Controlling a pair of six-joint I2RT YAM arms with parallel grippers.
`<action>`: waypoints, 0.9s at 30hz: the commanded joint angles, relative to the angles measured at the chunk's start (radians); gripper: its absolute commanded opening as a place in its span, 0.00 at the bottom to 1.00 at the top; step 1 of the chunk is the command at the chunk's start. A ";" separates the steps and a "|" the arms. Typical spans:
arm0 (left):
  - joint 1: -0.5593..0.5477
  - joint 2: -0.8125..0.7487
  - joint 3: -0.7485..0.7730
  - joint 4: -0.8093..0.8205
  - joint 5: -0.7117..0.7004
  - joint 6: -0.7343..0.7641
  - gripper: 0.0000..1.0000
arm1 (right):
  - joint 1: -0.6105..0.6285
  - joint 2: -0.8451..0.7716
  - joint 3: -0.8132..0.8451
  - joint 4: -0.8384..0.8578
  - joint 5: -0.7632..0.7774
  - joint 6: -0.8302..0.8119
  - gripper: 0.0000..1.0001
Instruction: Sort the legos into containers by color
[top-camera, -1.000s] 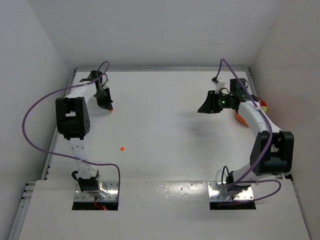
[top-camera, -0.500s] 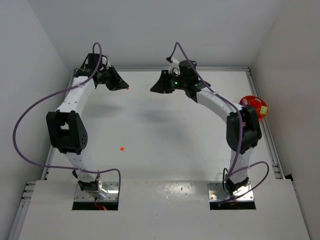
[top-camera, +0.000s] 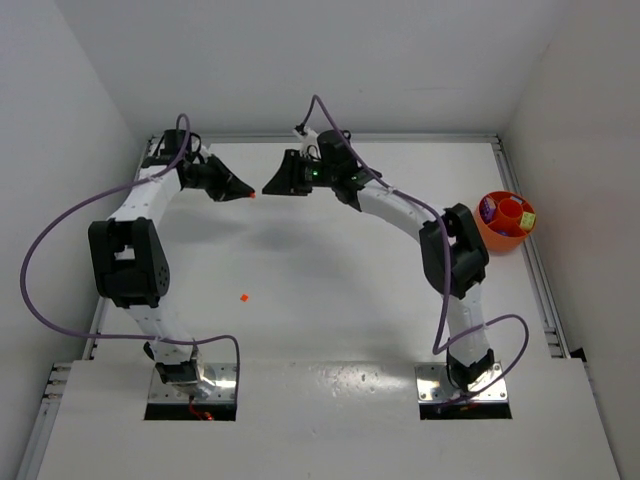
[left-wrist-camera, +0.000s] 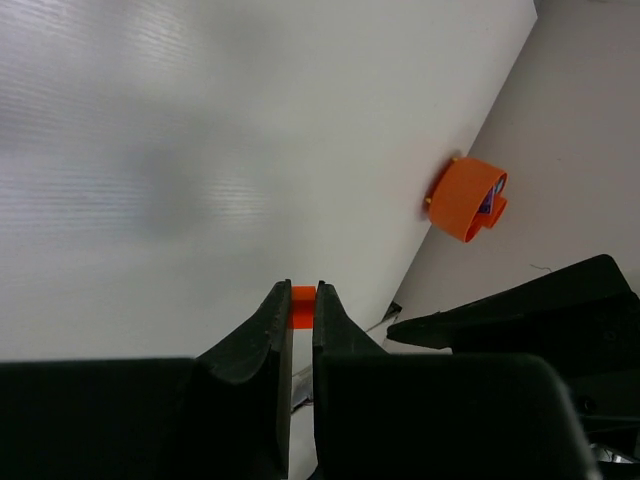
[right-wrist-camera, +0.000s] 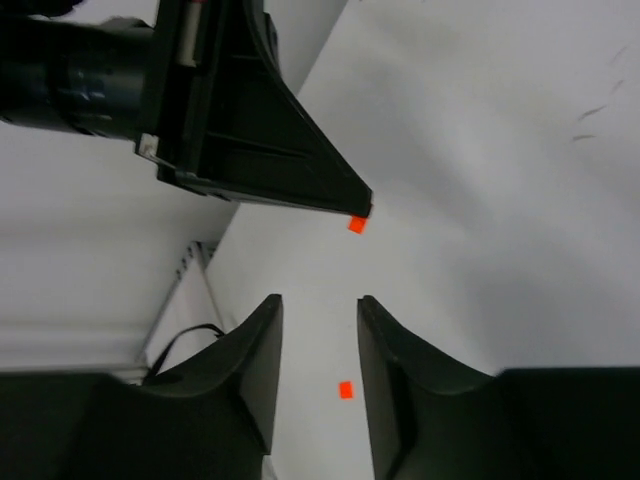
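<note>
Arms meet over the far side of the table (top-camera: 360, 300): the right gripper (top-camera: 274, 183), jaws partly open, has swung across from the orange bowl (top-camera: 503, 242) to face the left gripper (top-camera: 247, 191), clamped on an orange-red brick (left-wrist-camera: 303, 304). A handover looks likely. A second brick (top-camera: 244, 297) waits on the table.

Two orange-red legos (top-camera: 252, 194) (top-camera: 244, 297), one orange bowl (top-camera: 500, 240), and two arms (top-camera: 150, 195) (top-camera: 395, 208).

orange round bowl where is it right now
Top view: the orange round plastic bowl sits by the table's right edge, just right of the right arm's elbow.
</note>
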 joint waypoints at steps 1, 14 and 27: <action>0.000 -0.034 -0.021 0.039 0.049 -0.038 0.00 | 0.021 0.022 0.048 0.094 -0.004 0.101 0.39; -0.018 -0.043 -0.099 0.114 0.111 -0.089 0.00 | 0.051 0.073 0.006 0.087 0.016 0.173 0.46; -0.029 -0.061 -0.142 0.145 0.171 -0.117 0.00 | 0.051 0.102 0.006 0.097 0.027 0.154 0.39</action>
